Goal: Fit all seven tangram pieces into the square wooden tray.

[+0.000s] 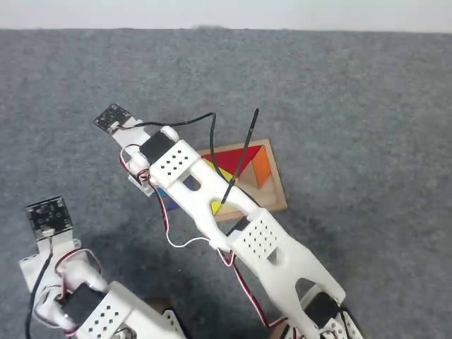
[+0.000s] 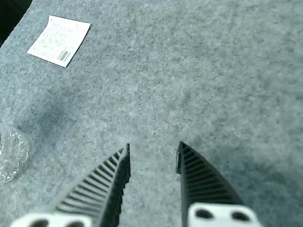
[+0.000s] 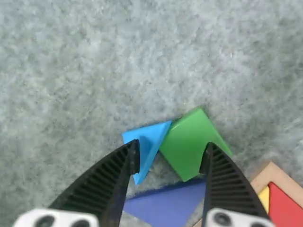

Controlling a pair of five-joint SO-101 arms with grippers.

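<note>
Your right gripper [image 3: 171, 151] is hanging with its jaws spread wide and holding nothing. It is sitting over loose pieces just left of the square wooden tray [image 1: 281, 194]. One fingertip is sitting over the edge of a light blue triangle [image 3: 149, 142] and the other is sitting at the edge of a green square [image 3: 191, 144]. You cannot tell whether either pad is touching them. The triangle and the square are lying corner to corner on the grey carpet [image 2: 213, 71]. A dark blue piece [image 3: 163, 205] is lying just on the near side of them, next to the tray's corner. All three are sitting outside the tray. Inside the tray you are seeing a red triangle [image 1: 233, 157] along the far edge and an orange piece [image 1: 261, 168] against the right edge. A yellow piece [image 1: 215, 206] is showing beside the arm. The right arm [image 1: 261, 240] is stretching from the near right corner of the scene, and it is covering the tray's left part, so you cannot tell what else is sitting in there. Your left arm [image 1: 92, 304] is sitting at the near left, well apart from the tray. Its left gripper [image 2: 153, 151] is also standing open and empty above bare carpet. A paper slip [image 2: 59, 40] is lying beyond it, and a clear plastic object [image 2: 9, 151] is lying off to one side.
</note>
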